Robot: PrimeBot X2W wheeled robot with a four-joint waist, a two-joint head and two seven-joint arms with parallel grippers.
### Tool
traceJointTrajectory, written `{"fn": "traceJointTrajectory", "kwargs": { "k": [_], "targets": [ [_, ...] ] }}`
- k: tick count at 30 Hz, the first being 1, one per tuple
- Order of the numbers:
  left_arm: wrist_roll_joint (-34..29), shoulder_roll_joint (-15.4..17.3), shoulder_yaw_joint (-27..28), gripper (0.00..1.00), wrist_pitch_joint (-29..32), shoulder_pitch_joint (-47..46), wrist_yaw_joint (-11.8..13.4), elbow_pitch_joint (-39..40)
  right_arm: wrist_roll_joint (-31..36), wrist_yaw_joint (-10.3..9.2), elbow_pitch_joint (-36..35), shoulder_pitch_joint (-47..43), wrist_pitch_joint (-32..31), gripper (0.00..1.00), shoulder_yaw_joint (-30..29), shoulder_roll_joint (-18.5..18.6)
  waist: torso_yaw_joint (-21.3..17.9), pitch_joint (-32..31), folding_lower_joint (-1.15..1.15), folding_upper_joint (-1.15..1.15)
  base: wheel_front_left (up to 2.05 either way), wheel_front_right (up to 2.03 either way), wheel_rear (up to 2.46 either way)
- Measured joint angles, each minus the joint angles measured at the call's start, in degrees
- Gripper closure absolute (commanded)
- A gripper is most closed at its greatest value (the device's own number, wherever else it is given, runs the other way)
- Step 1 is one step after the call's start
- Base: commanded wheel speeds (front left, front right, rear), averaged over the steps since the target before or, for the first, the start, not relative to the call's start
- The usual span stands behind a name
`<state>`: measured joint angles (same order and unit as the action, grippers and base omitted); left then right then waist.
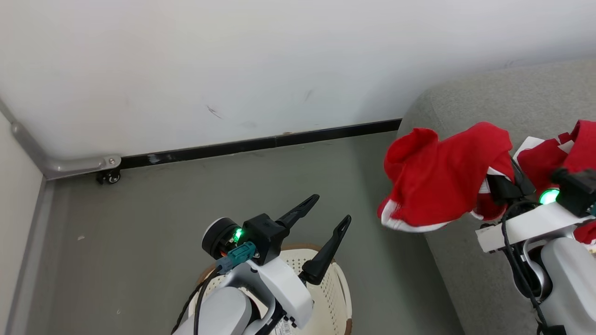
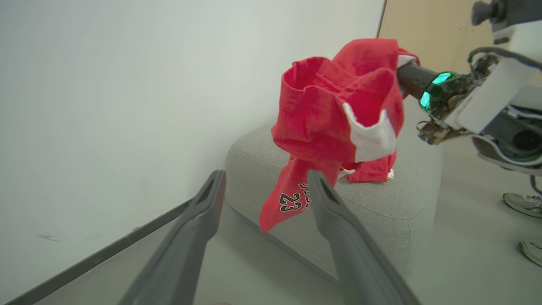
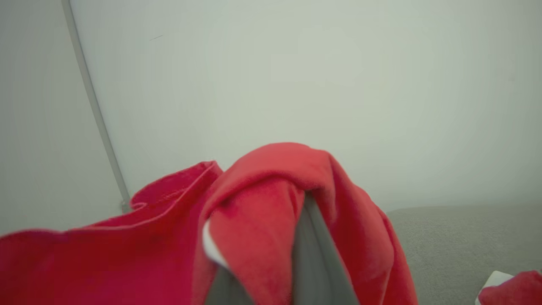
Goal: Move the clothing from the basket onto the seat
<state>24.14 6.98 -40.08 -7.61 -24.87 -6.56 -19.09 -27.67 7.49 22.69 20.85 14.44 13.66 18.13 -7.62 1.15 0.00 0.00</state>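
The soft red garment with white trim (image 1: 442, 177) hangs bunched at the centre right of the head view. It is draped over the right gripper (image 3: 309, 254), whose fingers are clenched on a fold of it. In the left wrist view its loose tail, printed with a black number, dangles lowest, just off the corner of the large grey fabric-upholstered seat (image 1: 489, 93). So the cloth straddles the seat's left edge, and most of the cushion lies to the right of it and lower. My guess is it needs carrying further right before letting go, or the tail may slide to the floor. A second red garment with white trim (image 1: 545, 158) lies on the seat at the right edge. The left gripper (image 1: 331, 209) hovers spread and empty at lower centre, above the cream-white perforated plastic basket (image 1: 335, 284), well apart from the held garment.
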Motion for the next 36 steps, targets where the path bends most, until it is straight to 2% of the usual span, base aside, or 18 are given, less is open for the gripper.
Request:
{"fn": "traceJointTrajectory", "kwargs": {
  "k": [23,36],
  "targets": [
    [0.43,-0.10,-2.12,0.00,-0.58,1.49,-0.08,0.79,3.11,0.00,-5.41,-6.50,0.00,1.00,-6.86,0.08,-8.57,-0.90,0.00,0.00,0.00,0.00,0.00],
    [0.43,0.65,-2.01,0.00,-0.66,2.53,-0.03,1.71,3.42,0.00,-7.48,-8.39,0.00,1.00,-8.58,-0.27,-13.17,-0.16,0.00,0.00,0.00,0.00,0.00]
  ]
}}
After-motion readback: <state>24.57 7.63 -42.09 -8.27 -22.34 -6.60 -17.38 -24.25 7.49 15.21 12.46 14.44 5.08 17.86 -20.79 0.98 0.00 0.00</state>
